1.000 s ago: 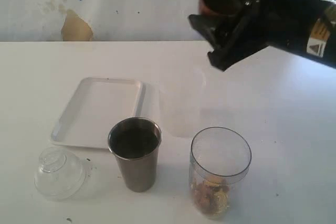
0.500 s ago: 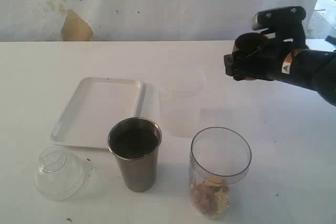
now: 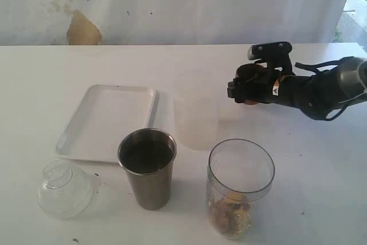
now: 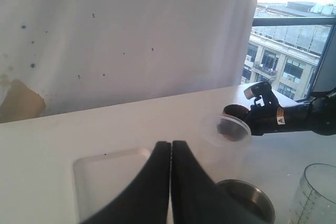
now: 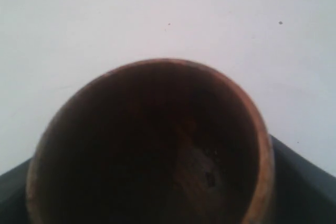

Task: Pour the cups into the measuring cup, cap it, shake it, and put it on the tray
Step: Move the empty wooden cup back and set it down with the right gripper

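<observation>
Your right hand (image 3: 248, 87) grasps the wooden cup (image 3: 252, 74), low over the surface (image 3: 321, 187). Whether the cup touches down cannot be told. The right wrist view looks into the cup's dark mouth. Your left hand (image 4: 170, 182) is clenched on nothing. The frosted cup (image 3: 196, 113) stands between the wooden cup and the tray (image 3: 106, 120). The tumbler (image 3: 147, 167) and the measuring cup (image 3: 239, 187) stand side by side, apart. The measuring cup is uncapped, with brown-yellow pieces at its bottom. The lid (image 3: 65, 187) lies near the tray's corner.

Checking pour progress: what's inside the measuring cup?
Brown and yellowish bits lie at the bottom of the measuring cup; above them it looks empty. Liquid, if any, cannot be told.
</observation>
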You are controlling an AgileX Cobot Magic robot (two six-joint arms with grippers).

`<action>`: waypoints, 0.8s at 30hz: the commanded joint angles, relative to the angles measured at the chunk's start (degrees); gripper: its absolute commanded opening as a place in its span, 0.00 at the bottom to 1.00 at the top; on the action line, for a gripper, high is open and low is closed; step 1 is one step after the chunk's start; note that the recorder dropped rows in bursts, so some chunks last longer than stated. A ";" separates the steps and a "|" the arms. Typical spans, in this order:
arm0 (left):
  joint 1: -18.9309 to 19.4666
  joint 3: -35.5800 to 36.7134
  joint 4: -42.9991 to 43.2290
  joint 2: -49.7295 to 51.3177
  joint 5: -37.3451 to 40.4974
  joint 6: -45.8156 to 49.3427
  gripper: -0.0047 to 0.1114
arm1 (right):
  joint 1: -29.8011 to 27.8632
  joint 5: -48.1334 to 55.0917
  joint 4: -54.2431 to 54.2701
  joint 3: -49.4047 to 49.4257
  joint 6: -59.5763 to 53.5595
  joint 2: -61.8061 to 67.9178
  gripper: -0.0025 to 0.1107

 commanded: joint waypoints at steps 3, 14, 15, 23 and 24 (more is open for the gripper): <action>-0.05 0.20 1.33 -0.30 0.06 -0.02 0.05 | -0.54 -1.77 0.06 -3.26 0.24 0.87 0.29; -0.05 0.20 1.32 -0.30 0.23 -0.02 0.05 | -0.43 2.66 0.06 -3.53 0.49 -0.98 0.91; -0.05 0.20 1.32 -0.30 0.23 -0.02 0.05 | -0.43 3.20 0.06 -3.53 0.49 -1.52 0.91; -0.05 0.20 1.32 -0.30 0.23 -0.02 0.05 | -0.43 9.03 -0.18 -3.53 1.78 -9.91 0.91; -0.05 0.20 1.32 -0.30 0.23 -0.02 0.05 | -0.43 9.74 -0.18 -3.53 1.78 -11.58 0.91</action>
